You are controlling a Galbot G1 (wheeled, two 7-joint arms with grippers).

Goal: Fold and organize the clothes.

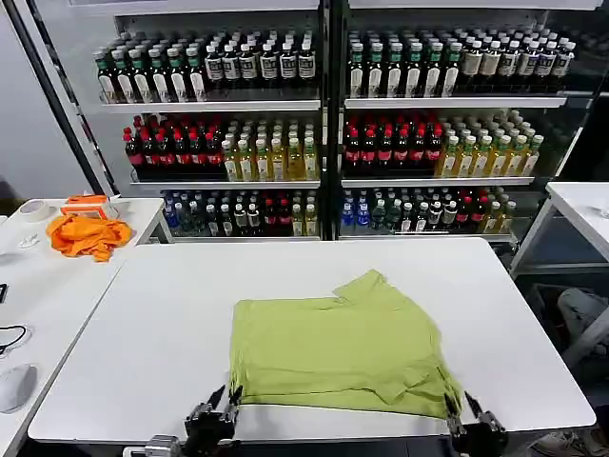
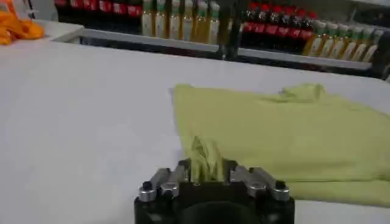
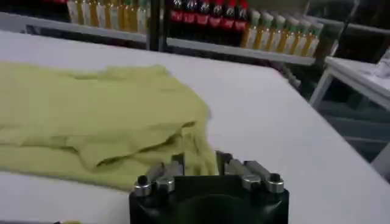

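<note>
Lime-green T-shirt (image 1: 343,347) lying partly folded on the white bench (image 1: 171,324), toward its near edge, one sleeve peaking up at the far side. Left tool (image 1: 221,407) sits at the shirt's near left corner; in the left wrist view a bunched tuft of the green fabric (image 2: 204,159) shows between its open fingers (image 2: 177,176), so this tool is not clenched on the shirt. Right tool (image 1: 464,416) sits at the near right corner, where the right wrist view shows a fold of the hem (image 3: 198,155) between its open fingers (image 3: 167,173) (likewise not gripping the cloth). Both corners rise slightly off the bench surface, with wrinkles running toward each tool. Behind the bench, glass-fronted shelves (image 1: 324,105) hold rows of bottled drinks: dark bottles with white and green labels on the top shelf, red-labelled and yellow drinks in the middle, mixed bottles at the bottom. On a second bench (image 1: 57,276) to the robot's left lies a crumpled orange cloth (image 1: 88,234), well apart from the shirt.
</note>
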